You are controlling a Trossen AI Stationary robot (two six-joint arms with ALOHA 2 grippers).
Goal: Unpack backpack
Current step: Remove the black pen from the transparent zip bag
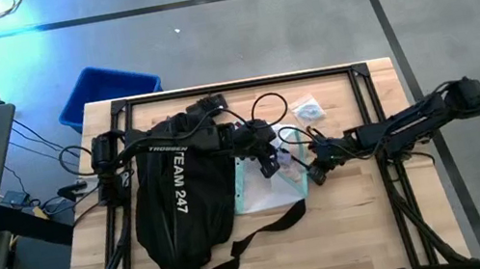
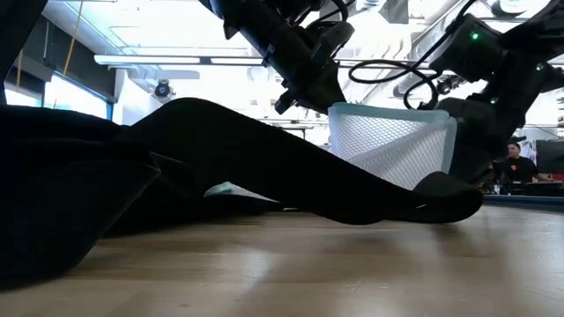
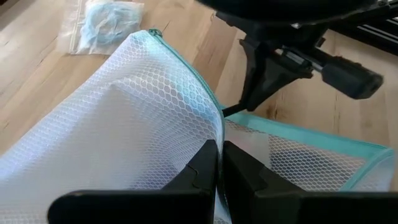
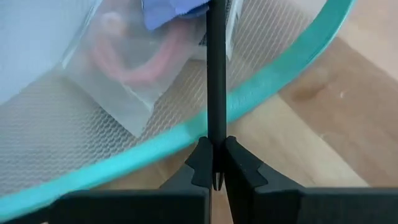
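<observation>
Black fabric of the backpack (image 2: 132, 176) fills the near foreground of the low view, slumped on the wooden surface (image 2: 352, 273). From above, the backpack (image 1: 173, 199) lies left of centre on the surface (image 1: 362, 221), white "TEAM 247" lettering up, long straps trailing toward the near edge.

White mesh pouch (image 1: 264, 187) with teal edging sits just beside the backpack's right side, lifted partly off the wood. Low view shows the pouch (image 2: 392, 145) standing up between the two arms, its lower edge hidden behind the black fabric.

Left pincer (image 1: 268, 157): arm reaches across the top of the backpack to the pouch. Left wrist view: fingers (image 3: 202, 171) closed tight on a fold of the mesh (image 3: 143, 124).

Right pincer (image 1: 317, 172): arm comes in from the right side of the surface, low and stretched out. Right wrist view: fingers (image 4: 239, 168) pinched shut on a long thin dark stick that runs up across the teal rim (image 4: 186, 137); perhaps a pen or tool, not certain.

Inside the mesh: a clear bag with something pink and curved (image 4: 143, 59), plus a blue item, too blurred to name.

Small clear plastic bag (image 1: 307, 109) with pale blue contents lies apart, toward the far edge.

A blue bin (image 1: 106, 90) stands on the floor beyond the far left corner.
</observation>
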